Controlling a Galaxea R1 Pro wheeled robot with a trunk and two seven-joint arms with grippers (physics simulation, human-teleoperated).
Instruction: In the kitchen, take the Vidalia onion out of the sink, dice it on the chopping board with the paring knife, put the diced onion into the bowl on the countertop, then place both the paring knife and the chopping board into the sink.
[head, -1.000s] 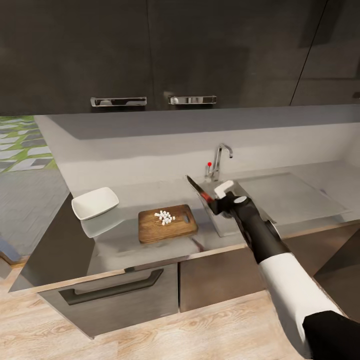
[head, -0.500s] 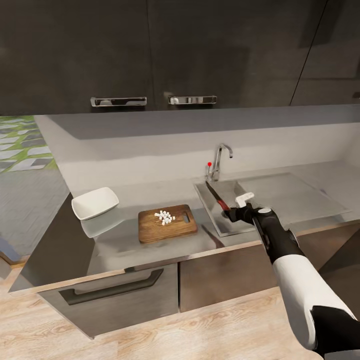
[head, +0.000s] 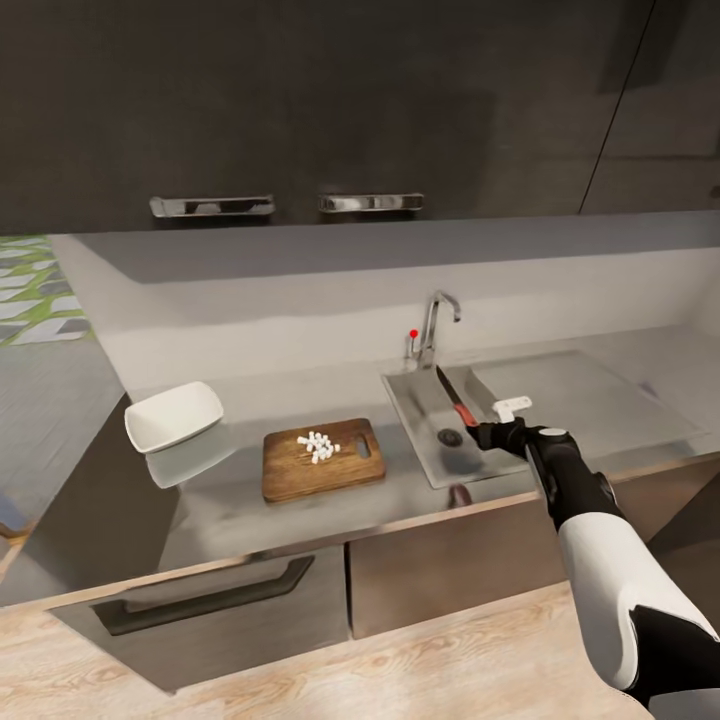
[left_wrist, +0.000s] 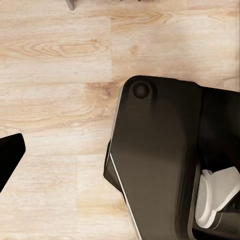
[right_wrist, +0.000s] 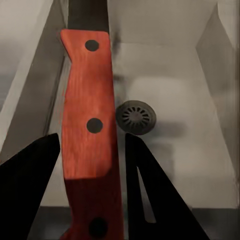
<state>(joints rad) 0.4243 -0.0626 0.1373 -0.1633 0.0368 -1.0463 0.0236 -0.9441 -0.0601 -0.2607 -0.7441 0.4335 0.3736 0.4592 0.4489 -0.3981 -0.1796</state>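
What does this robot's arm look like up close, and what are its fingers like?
The right arm has a glossy white sleeve-like shell, black further up and black toward the wrist, with a small white block near the right gripper. Its fingers are flat, black, tapering wedges. No cables or markings are visible.

We are facing dark upper cabinets (head: 300, 100) with chrome handles (head: 212, 206), a pale grey backsplash (head: 300, 300), and light wood flooring (head: 420, 660) below.

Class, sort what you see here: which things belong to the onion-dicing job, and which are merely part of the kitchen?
Job: knife in right hand, sink, board, diced onion, bowl, countertop.

Kitchen: tap, wall cupboards, drawer, floor.
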